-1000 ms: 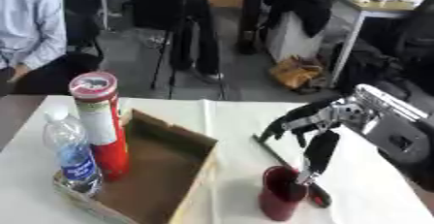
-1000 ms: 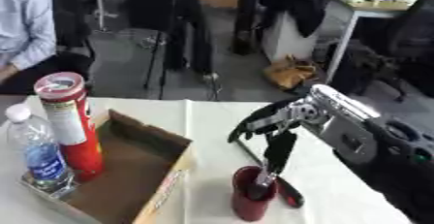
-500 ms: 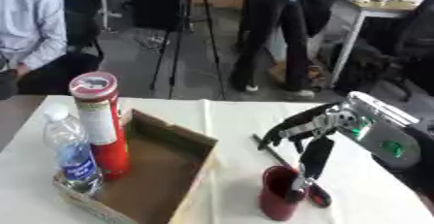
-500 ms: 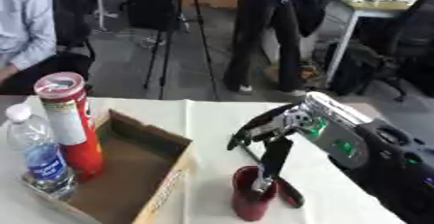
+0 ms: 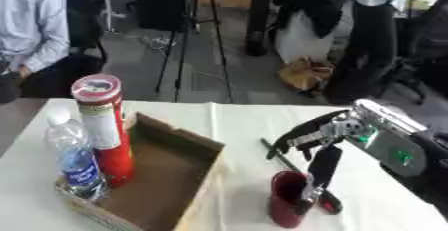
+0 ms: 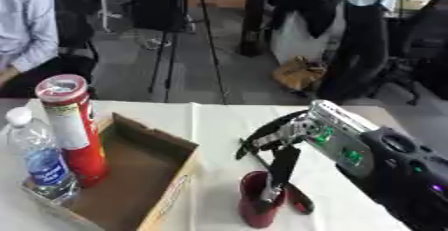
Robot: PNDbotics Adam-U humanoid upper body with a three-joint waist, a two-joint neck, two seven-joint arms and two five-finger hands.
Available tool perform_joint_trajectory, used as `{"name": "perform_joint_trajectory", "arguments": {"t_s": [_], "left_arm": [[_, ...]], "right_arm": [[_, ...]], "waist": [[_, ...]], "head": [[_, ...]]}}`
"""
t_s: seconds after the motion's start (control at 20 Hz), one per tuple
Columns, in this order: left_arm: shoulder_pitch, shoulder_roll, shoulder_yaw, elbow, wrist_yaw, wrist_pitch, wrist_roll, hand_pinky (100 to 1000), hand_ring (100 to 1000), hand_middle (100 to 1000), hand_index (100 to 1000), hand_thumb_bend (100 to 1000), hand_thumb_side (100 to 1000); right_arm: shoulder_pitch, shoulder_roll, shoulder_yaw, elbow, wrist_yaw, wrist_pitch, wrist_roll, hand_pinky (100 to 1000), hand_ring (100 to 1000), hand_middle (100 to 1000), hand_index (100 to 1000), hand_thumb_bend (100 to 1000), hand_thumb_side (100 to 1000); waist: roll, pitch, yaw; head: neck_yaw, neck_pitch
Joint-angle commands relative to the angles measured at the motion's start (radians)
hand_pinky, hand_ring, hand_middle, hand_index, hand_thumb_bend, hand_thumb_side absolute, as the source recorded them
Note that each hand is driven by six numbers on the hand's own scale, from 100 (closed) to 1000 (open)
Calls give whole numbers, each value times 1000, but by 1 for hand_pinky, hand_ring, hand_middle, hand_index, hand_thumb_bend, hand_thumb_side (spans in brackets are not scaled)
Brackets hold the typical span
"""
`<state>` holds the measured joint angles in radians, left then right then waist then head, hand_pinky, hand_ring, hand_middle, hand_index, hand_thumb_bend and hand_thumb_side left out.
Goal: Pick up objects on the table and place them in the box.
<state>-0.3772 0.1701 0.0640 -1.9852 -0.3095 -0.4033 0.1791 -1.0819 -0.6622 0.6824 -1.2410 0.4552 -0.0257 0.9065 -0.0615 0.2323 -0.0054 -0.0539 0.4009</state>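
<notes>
A dark red mug (image 5: 284, 207) stands upright on the white table (image 5: 241, 117), right of the cardboard box (image 5: 179, 142). My right hand (image 5: 350, 130) reaches in from the right and hangs over the mug. Its thumb (image 5: 320, 172) points straight down into the mug's mouth. The other fingers (image 5: 296, 139) arch out to the left above the rim, apart from the mug's wall. A red chips can (image 5: 103, 125) and a clear water bottle (image 5: 77, 162) stand upright inside the box at its left end. My left hand shows in neither view.
A thin dark rod (image 5: 278, 156) lies on the table behind the mug, under my fingers. The box's right half is bare cardboard. Past the table's far edge are tripod legs, bags and people.
My right hand and the mug stay in nearly the same place, thumb still in the mug. A person in the background has walked to the right.
</notes>
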Motion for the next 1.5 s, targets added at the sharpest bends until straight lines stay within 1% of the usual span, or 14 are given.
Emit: {"name": "perform_joint_trajectory", "arguments": {"t_s": [0.05,0.45,0.65,0.8,1.5], "left_arm": [[-8,6,-1,-15,6,0,-8,980,837,835,761,100,952],[-10,3,-2,-15,10,1,-15,981,835,832,758,100,951],[-10,2,-2,-15,11,3,-20,984,835,831,757,100,950],[-10,2,-2,-15,12,4,-22,987,835,831,756,100,946],[-9,0,-2,-15,13,6,-28,989,830,829,753,100,941]], "right_arm": [[-14,-10,-4,13,8,-13,0,720,993,1000,1000,837,534],[-7,4,0,41,34,-34,0,721,991,1000,1000,835,536],[-6,12,4,56,35,-44,0,709,987,1000,1000,835,518],[-5,16,6,64,37,-48,0,698,984,1000,1000,832,488],[-4,39,13,103,60,-68,0,695,972,1000,1000,820,474]], "waist": [[4,-14,-2],[9,-14,0],[10,-13,-1],[10,-13,0],[11,-9,1]], "head": [[1,1],[1,-3],[0,-4],[0,-4],[0,-6]]}}
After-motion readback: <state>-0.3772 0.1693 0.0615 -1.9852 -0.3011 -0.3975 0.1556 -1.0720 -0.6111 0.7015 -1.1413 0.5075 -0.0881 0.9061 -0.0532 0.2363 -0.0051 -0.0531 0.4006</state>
